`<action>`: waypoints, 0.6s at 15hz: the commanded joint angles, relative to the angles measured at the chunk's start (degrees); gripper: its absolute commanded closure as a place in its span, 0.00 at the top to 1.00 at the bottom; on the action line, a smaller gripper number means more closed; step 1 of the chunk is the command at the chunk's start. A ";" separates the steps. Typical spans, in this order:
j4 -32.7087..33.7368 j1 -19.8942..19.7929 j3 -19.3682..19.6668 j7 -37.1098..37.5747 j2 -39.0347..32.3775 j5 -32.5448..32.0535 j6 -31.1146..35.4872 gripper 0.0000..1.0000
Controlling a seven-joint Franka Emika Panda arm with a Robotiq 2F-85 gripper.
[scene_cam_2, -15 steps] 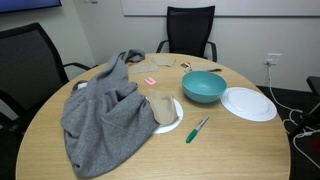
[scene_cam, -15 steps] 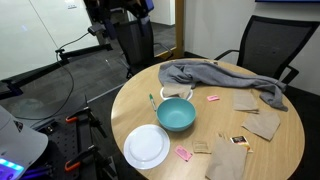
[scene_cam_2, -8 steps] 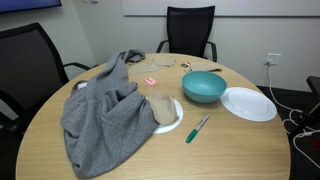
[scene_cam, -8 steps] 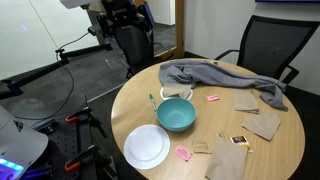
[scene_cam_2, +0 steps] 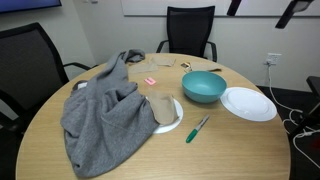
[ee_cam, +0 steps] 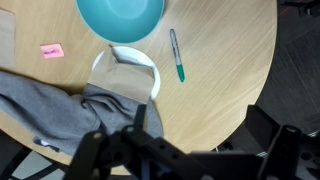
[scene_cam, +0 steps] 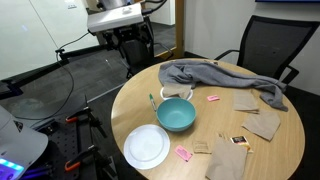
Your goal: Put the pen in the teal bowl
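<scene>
While gripper (ee_cam: 190,150) is being held high, fingers (ee_cam: 95,150) released, empty, pen (ee_cam: 176,55) is lying far ahead, beside bowl (ee_cam: 120,18); risk: thin pen being rolled away if descent misaligned.

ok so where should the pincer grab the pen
Mid-shaft, coming straight down from above and closing across its thin width: the pen lies flat on the table, apart from the teal bowl, with both long sides free.
</scene>
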State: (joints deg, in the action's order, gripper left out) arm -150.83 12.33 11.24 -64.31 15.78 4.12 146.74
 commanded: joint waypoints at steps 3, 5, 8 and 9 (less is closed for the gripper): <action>2.67 0.59 -2.61 -13.69 -10.03 7.34 5.36 1.00; 3.60 -0.51 -4.37 -17.44 -13.12 8.23 5.86 1.00; 5.11 -2.93 -7.20 -19.41 -18.01 6.17 7.56 1.00; 5.66 -3.74 -8.17 -19.47 -19.89 5.60 8.56 1.00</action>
State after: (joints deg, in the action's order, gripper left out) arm -147.66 11.60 6.10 -81.40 1.12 10.49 152.63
